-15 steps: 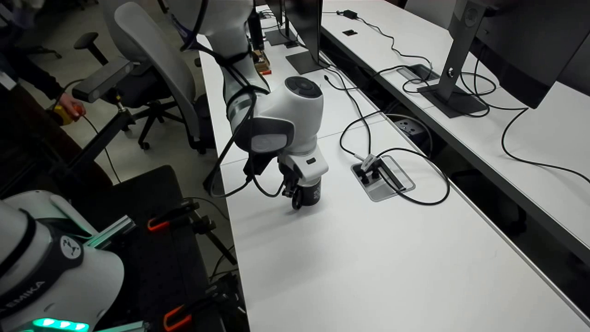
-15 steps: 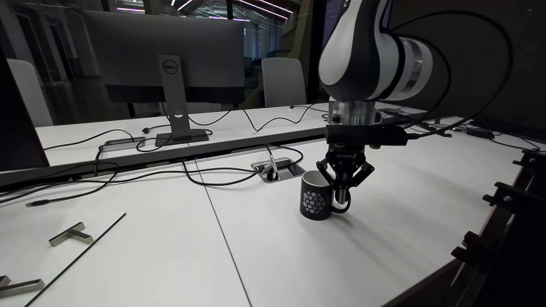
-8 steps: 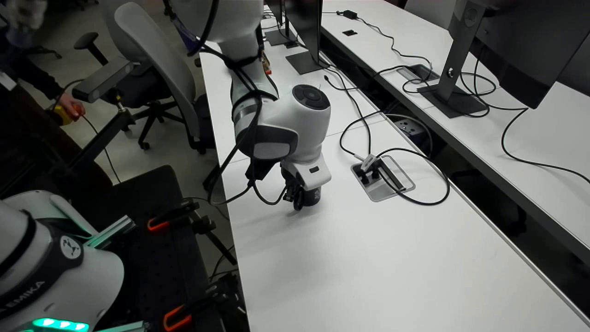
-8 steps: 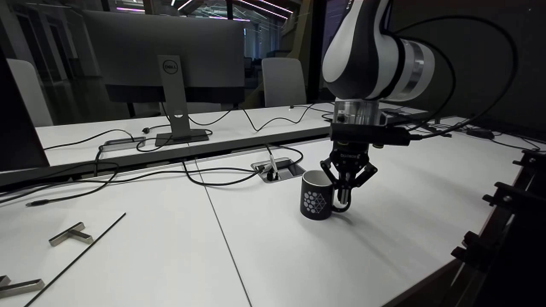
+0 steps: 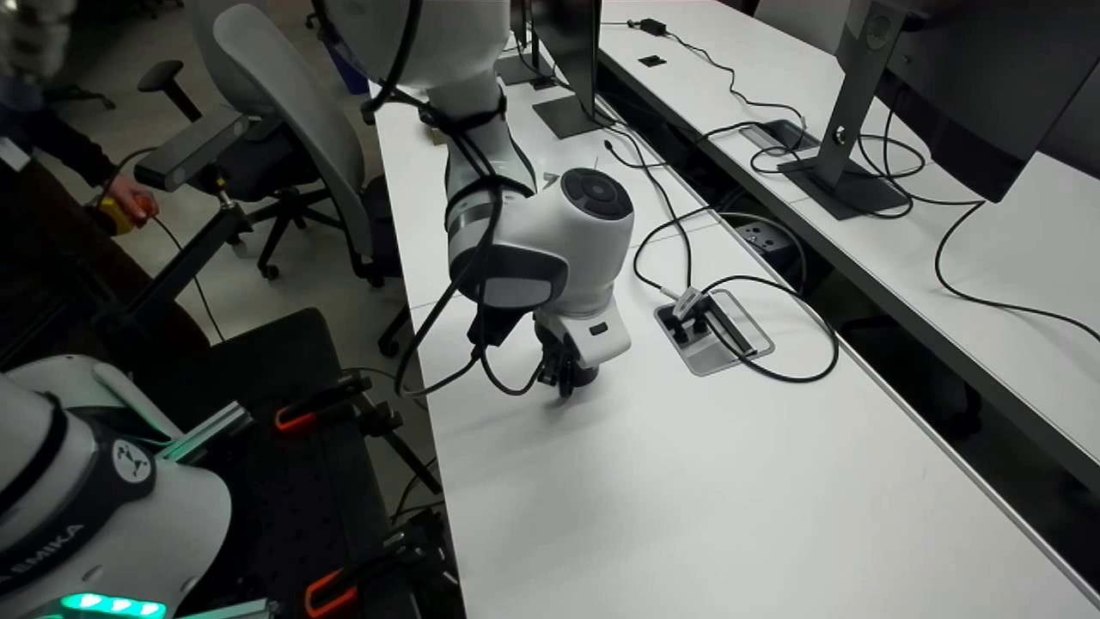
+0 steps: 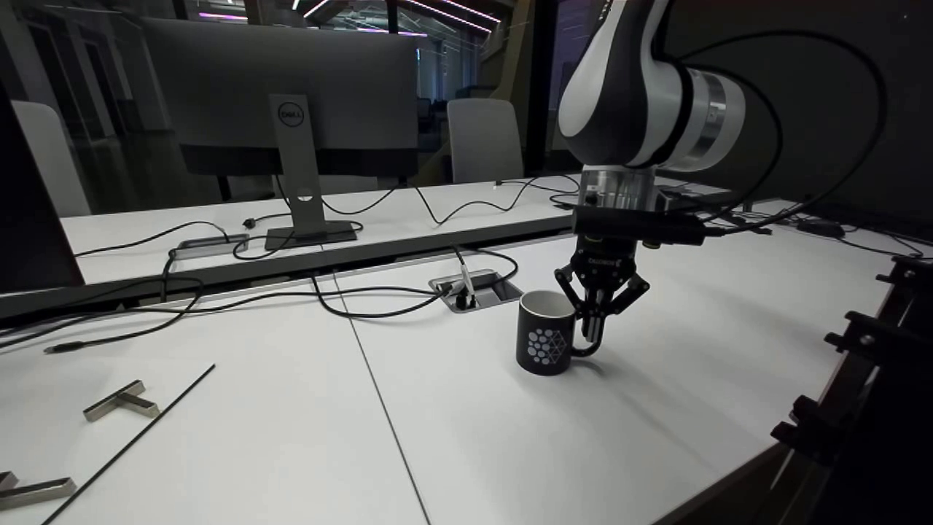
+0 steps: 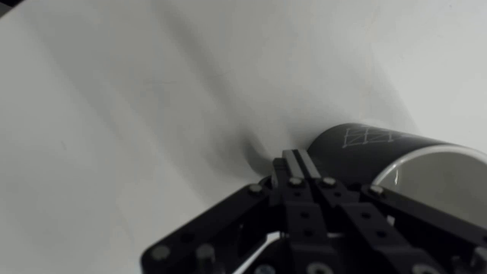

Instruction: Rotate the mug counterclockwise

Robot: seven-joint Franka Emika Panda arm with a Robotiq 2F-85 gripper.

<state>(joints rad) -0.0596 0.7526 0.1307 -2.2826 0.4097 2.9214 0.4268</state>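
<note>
One mug upright on the table near the socket panel, its turn probably in hand.
Fingers of the gripper stand pressed together or nearly so, nothing seen between them, right at the handle; whether they pass through its loop I cannot tell. Reaching the handle looks done. How much counterclockwise turning is done cannot be told; what is left, I judge, is pushing the handle around, then drawing clear.

There is one mug and one tool with two fingers.
</note>
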